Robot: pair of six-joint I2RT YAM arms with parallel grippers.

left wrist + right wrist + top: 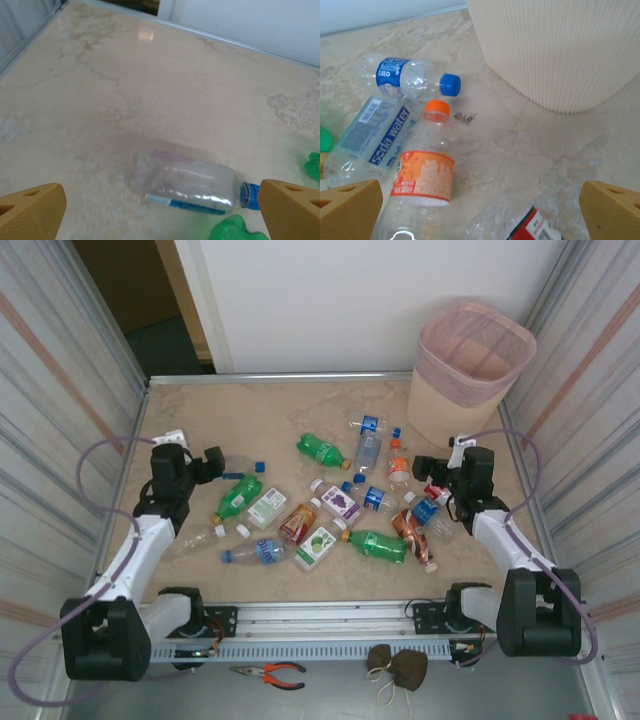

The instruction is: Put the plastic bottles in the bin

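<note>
Top external view is showing the plastic bottles [375,545] lying scattered over the middle of the table [200,410], none of them held. The bin [445,405] is standing at the far right corner, well apart from the left arm.

In the left wrist view the left gripper [160,210] is hovering with its jaws spread wide. A clear bottle [185,185] is lying on its side just ahead of them. A green bottle [230,231] is lying against it or just beside it; from this angle I cannot tell which. If the jaws are closing here, the thin wall is likely crumpling and the round body may be rolling out. The green neighbour may also be getting pinched together with it.

In the right wrist view the right gripper [480,210] is also standing wide open. An orange-labelled bottle [425,175] is lying toward one finger, a soda water bottle [370,140] is touching it, and a crushed red-labelled bottle [530,225] is lying near the other finger. Here the danger is catching two bottles at once, or holding one only by its edge and dropping it before the rim. The bin is looking light and is standing near this arm, so a careless swing could be knocking it over.
</note>
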